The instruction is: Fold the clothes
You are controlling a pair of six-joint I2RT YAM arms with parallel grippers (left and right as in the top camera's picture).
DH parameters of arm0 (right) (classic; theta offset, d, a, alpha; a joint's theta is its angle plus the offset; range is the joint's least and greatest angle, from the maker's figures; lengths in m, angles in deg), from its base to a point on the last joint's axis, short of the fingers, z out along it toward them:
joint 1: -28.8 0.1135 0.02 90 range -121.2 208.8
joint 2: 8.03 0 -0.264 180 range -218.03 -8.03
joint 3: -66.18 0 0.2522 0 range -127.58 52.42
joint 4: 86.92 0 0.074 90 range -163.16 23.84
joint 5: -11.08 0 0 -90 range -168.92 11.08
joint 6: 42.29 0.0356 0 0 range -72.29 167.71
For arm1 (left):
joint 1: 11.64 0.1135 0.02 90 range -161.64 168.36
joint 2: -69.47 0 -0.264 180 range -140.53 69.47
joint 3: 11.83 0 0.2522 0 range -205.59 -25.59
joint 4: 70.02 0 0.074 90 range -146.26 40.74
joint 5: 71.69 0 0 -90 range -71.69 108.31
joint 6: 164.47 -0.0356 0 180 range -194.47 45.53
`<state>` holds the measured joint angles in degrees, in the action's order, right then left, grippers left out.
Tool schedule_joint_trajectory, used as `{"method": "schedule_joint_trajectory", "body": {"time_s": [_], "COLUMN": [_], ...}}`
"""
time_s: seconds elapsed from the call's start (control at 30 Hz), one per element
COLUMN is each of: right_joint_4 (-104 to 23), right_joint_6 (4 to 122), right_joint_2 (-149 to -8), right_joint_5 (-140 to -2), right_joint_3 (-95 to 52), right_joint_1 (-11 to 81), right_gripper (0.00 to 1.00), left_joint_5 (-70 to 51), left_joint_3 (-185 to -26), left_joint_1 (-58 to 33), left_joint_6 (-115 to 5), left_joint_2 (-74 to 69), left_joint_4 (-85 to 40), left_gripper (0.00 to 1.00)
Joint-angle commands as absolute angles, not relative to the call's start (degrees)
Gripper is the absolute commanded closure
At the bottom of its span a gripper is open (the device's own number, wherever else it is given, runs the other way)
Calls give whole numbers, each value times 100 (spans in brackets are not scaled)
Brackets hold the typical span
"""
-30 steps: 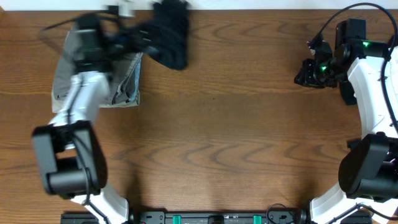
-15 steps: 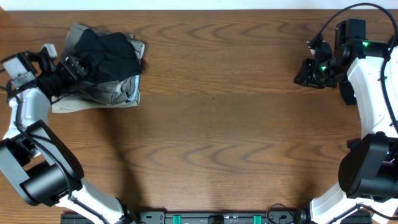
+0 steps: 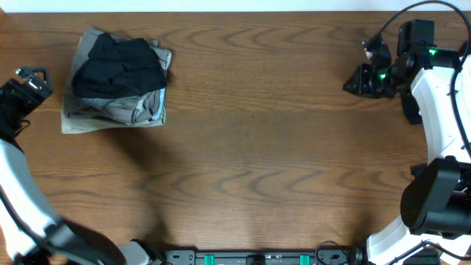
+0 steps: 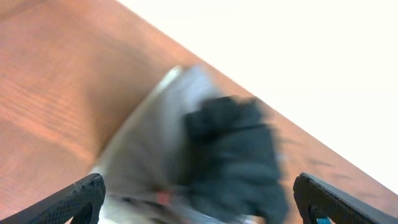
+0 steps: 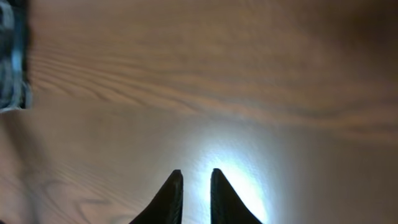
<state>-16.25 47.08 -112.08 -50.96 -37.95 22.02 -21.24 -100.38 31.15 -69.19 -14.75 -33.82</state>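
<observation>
The clothes [image 3: 118, 85] are seen as one small pile on the wooden surface [image 3: 250, 147], at its far-left part near the back edge. A black garment [image 3: 118, 65] is bunched on top. A grey garment [image 3: 129, 110] is spread beneath it and shows along the pile's front and left sides. In the left wrist view the pile is blurred. The black piece is seen above the grey one, and a small red spot [image 4: 163, 198] is noted at the pile's lower edge; what it belongs to cannot be told.

The left gripper [image 4: 198, 183] is held at the surface's left edge, beside the pile and apart from it. Its jaws are spread wide, one fingertip at each lower corner of the wrist view, and nothing is gripped. The pile is framed in the gap between them.

The right gripper [image 5: 195, 186] is held at the far-right side, well apart from the clothes. Its jaws are drawn almost together, with only a thin gap, and only bare wood shows there. A bright glare patch [image 5: 227, 165] is seen on the wood just ahead of the fingertips. A dark shape [image 5: 12, 56] is cut off by the left border of that view and cannot be identified. A black cable [image 3: 390, 22] is looped above the right arm.
</observation>
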Motion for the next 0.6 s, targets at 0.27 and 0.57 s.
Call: {"method": "schedule_joint_trajectory", "body": {"time_s": [0.27, 0.57], "right_joint_4": [-2576, -2436], "right_joint_6": [4586, 4510], "right_joint_2": [-9625, -8214], "right_joint_5": [-3544, -5148], "right_joint_3": [-3867, -3867], "right_joint_1": [2715, 3316], "right_gripper": [67, 1], "left_joint_5": [-1247, 466], "left_joint_3": [-10094, -10094], "left_joint_1": [787, -1058], "left_joint_6": [-8183, -8196], "left_joint_2": [195, 623], "left_joint_4": [-727, -318], "left_gripper": [2, 2]}}
